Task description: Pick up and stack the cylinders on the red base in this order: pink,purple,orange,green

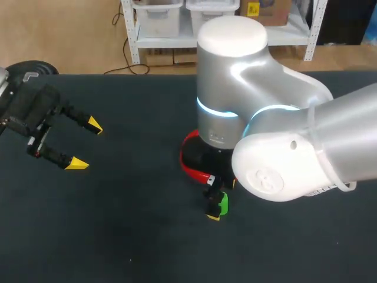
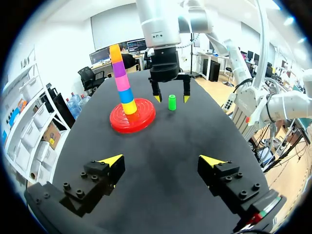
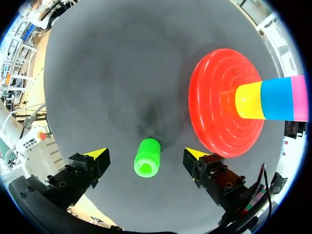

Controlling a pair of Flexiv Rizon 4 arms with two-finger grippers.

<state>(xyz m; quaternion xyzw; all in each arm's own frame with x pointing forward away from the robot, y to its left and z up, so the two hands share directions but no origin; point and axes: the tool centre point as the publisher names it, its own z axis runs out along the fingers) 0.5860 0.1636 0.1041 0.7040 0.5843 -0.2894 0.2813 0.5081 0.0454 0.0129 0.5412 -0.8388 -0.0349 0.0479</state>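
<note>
Green cylinder (image 3: 147, 157) stands upright on the dark table (image 1: 129, 236), just beside the red base (image 3: 226, 102) but apart from it. The right gripper (image 3: 146, 155) hangs over it with its yellow-tipped fingers spread wide, one on each side of the cylinder. Neither finger touches it, and a clear gap shows on both sides in the right wrist view.

On the red base rises a stack of cylinders (image 2: 123, 83). From the bottom up they are yellow, blue, pink and purple, with orange on top. The stack leans slightly in the left wrist view. In the head view the right arm (image 1: 283, 141) hides most of the base and all of the stack.

The left gripper (image 1: 79, 144) hovers over bare table, well apart from the base and the green cylinder. Its fingers are also spread and hold nothing.
</note>
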